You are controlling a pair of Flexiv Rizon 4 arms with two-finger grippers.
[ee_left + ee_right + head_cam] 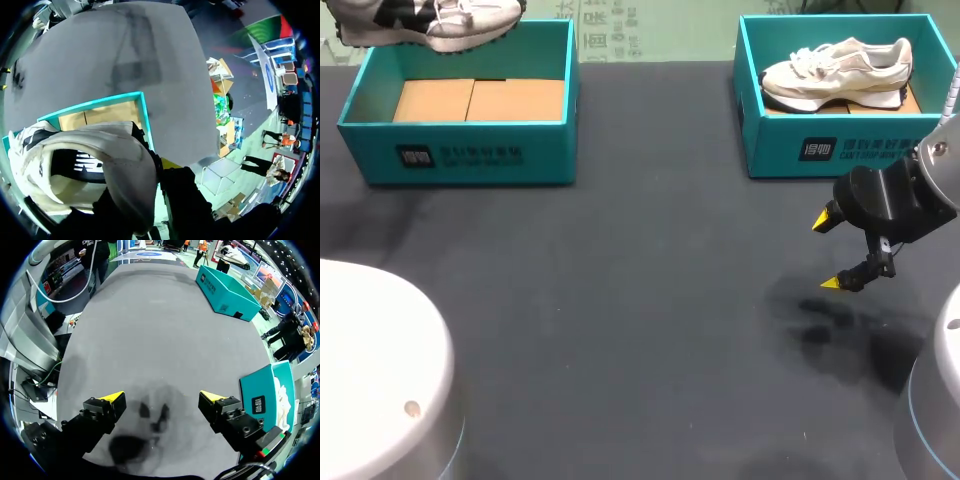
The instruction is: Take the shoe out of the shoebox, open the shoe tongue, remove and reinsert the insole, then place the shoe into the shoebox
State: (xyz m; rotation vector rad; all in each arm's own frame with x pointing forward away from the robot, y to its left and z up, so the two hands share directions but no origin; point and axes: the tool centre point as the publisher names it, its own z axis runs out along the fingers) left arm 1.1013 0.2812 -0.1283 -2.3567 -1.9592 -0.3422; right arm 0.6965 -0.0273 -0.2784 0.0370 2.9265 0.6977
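A white shoe with black markings point(90, 165) hangs above the left teal shoebox point(460, 150), heel held in my left gripper point(161, 172), which is shut on it; one yellow tip shows beside the heel collar. In the head view only this shoe point(430, 22) shows at the far edge over the box, whose brown cardboard floor is bare. A second white shoe point(838, 72) lies in the right teal shoebox point(820, 150). My right gripper point(828, 250) hovers open over the table in front of that box, nothing between its fingers point(162, 401).
The dark table point(640, 300) stretches between and in front of the two boxes. My arms' white bases point(380, 370) fill the near left and near right corners. In the right wrist view the right box point(262, 400) stands close beside the gripper.
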